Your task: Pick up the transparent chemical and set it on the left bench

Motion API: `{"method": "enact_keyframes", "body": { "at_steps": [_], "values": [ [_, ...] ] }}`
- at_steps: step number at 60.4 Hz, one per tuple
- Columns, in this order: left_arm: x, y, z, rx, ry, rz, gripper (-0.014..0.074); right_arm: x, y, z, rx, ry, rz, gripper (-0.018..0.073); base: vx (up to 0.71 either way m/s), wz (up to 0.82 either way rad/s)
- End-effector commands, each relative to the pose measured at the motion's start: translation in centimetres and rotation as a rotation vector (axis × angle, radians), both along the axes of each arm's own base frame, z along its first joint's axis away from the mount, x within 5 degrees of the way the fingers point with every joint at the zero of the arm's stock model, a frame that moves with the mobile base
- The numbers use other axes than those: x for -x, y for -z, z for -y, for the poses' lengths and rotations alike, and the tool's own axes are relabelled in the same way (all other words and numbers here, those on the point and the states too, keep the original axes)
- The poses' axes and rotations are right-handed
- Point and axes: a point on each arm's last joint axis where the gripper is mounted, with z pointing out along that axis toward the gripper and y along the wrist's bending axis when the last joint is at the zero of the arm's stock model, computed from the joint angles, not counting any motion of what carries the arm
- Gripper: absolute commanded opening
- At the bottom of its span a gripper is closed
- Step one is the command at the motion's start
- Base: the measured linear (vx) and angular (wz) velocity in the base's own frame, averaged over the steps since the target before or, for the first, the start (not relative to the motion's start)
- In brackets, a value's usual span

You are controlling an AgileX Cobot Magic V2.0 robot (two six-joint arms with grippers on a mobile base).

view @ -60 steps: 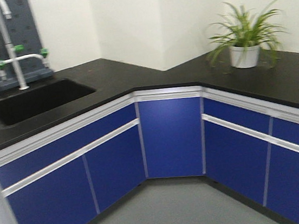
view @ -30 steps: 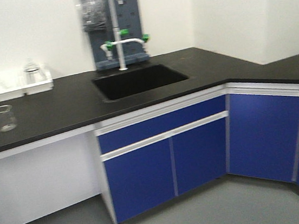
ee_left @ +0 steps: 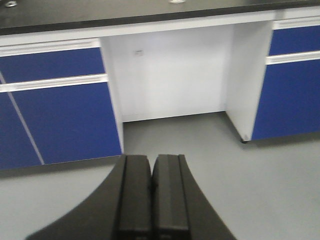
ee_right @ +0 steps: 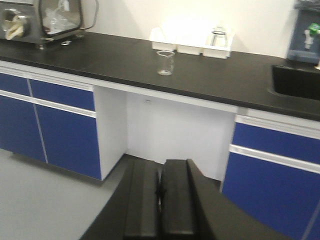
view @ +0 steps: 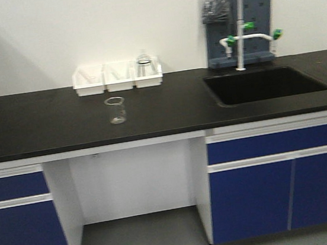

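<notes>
Beaker [view: 115,110]: clear, upright on bench [view: 32,123], just in front of trays [view: 103,79], well left of sink [view: 263,84]; prob. the target. L gripper [ee_left: 151,195], R gripper [ee_right: 160,200]: both clenched, empty, well short of bench. Prob. tucked for base travel, no reach yet.

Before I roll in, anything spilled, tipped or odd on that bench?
Nothing stands out. The clear beaker stands upright on the black countertop, in front of the white trays; the glass vessel in the right-hand one looks upright too. No spill shows, though the pictures are slightly blurred.
</notes>
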Motion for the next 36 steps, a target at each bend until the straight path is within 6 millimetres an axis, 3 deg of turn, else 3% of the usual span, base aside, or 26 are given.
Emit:
{"method": "enact_keyframes", "body": {
  "at_steps": [1, 36],
  "values": [
    [0.15, -0.27, -0.02, 0.014, 0.001, 0.081, -0.0004, -0.07, -1.18, 0.16, -0.037, 0.026, 0.049, 0.0010, 0.19, 0.46],
    [0.15, -0.27, -0.02, 0.014, 0.001, 0.081, -0.0004, -0.07, -1.18, 0.16, -0.037, 0.026, 0.049, 0.0010, 0.28, 0.29]
  ]
}}
